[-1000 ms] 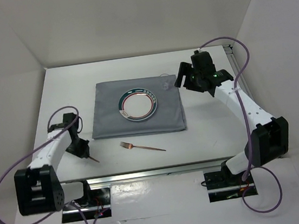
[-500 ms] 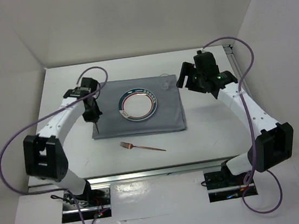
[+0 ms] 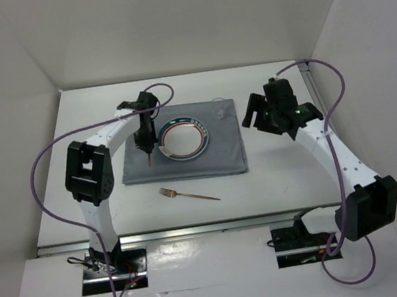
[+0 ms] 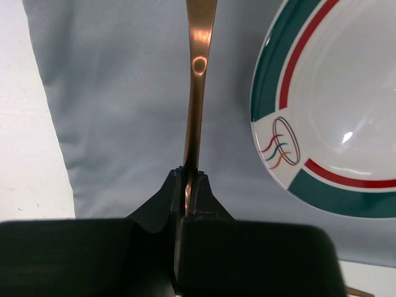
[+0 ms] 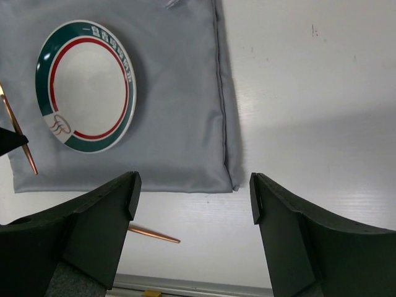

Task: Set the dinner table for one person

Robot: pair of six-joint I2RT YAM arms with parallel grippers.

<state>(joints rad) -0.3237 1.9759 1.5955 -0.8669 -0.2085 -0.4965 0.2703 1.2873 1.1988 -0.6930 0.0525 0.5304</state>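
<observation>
The left end effector (image 4: 189, 182) looks like matt black plastic. The slim utensil (image 4: 197, 80) between its fingers is polished copper-toned metal, mirror-smooth with a bright glint. Right of it, the plate (image 4: 346, 105) is glossy glazed ceramic. Beneath lies a soft, matt grey cloth mat (image 4: 117, 93); to the left is the matt white desk (image 4: 28, 154).

The top external camera looks down from above and behind the arm bases, far enough back to take in the whole dinner table (image 3: 282, 181). The left wrist camera sits very near the grey mat (image 4: 117, 105), looking out past the left gripper (image 4: 189, 179) along the copper utensil (image 4: 197, 93) to one edge of the plate (image 4: 334, 124). The right wrist camera hangs higher, facing down past the right gripper (image 5: 193, 185). All three views share mat, plate and utensil.
</observation>
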